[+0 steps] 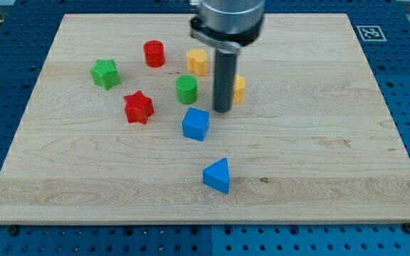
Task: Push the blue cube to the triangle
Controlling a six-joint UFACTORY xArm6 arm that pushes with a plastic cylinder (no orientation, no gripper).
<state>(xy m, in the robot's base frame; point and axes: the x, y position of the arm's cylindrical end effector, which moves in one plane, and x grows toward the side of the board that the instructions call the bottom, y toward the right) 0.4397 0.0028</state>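
The blue cube [196,124] lies near the middle of the wooden board [319,142]. The blue triangle [218,175] lies below it, slightly toward the view's right. My tip [223,110] stands just up and to the right of the blue cube, close to it with a small gap. The rod comes down from the view's top and hides part of a yellow block [239,89] behind it.
A green cylinder [186,89] sits just above the blue cube. A yellow block [197,62], a red cylinder [154,53], a green star [105,73] and a red star [139,107] lie in the upper left part.
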